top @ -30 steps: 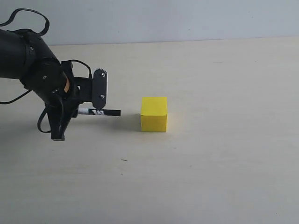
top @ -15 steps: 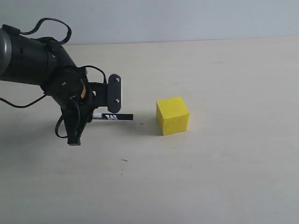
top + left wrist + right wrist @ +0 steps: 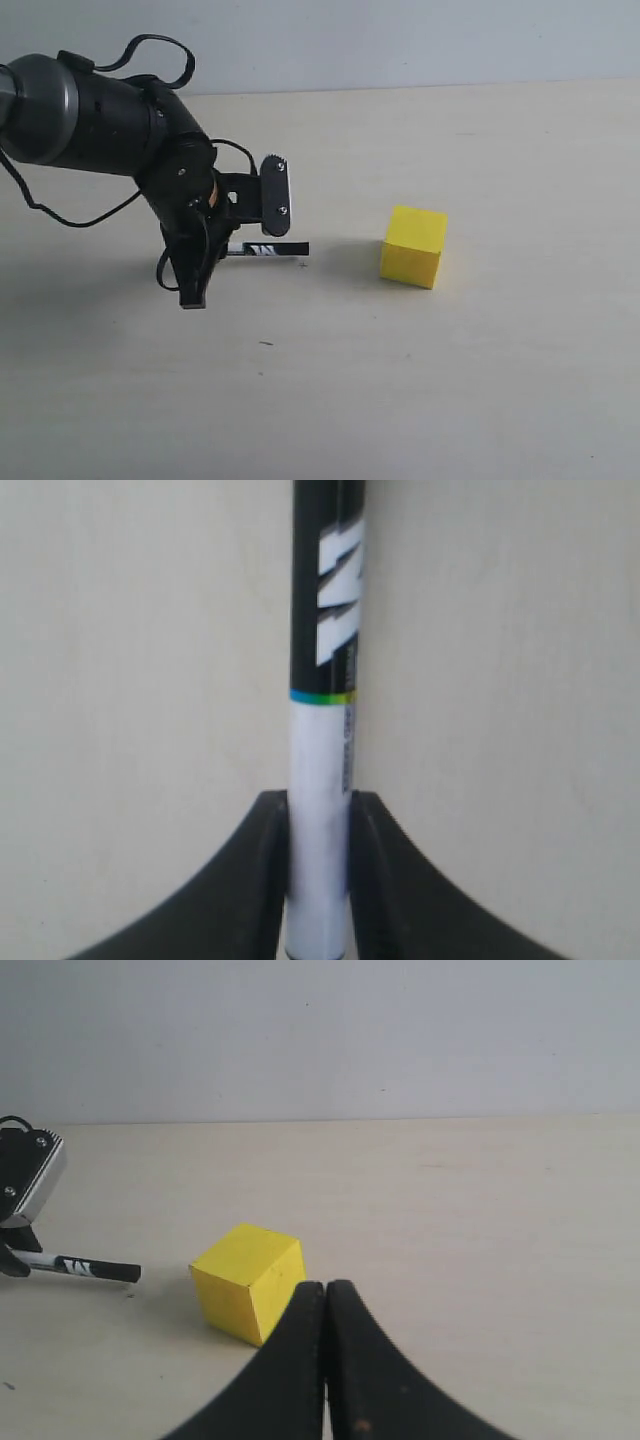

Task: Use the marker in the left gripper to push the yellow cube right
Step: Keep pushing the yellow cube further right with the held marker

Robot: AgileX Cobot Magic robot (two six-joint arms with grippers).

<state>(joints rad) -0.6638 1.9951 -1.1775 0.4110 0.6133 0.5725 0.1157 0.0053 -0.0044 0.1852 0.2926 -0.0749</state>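
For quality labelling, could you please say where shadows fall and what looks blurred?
Exterior view: sharp; the yellow cube throws a faint shadow toward the marker. Left wrist view: marker slightly soft. Right wrist view: right gripper blurred, cube crisp.

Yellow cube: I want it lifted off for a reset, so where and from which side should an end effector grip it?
Likely from straight above, closing on two opposite side faces. The yellow cube rests flat on the table, top and sides free, the marker apart from it. It sits turned, so rotate to match its faces.
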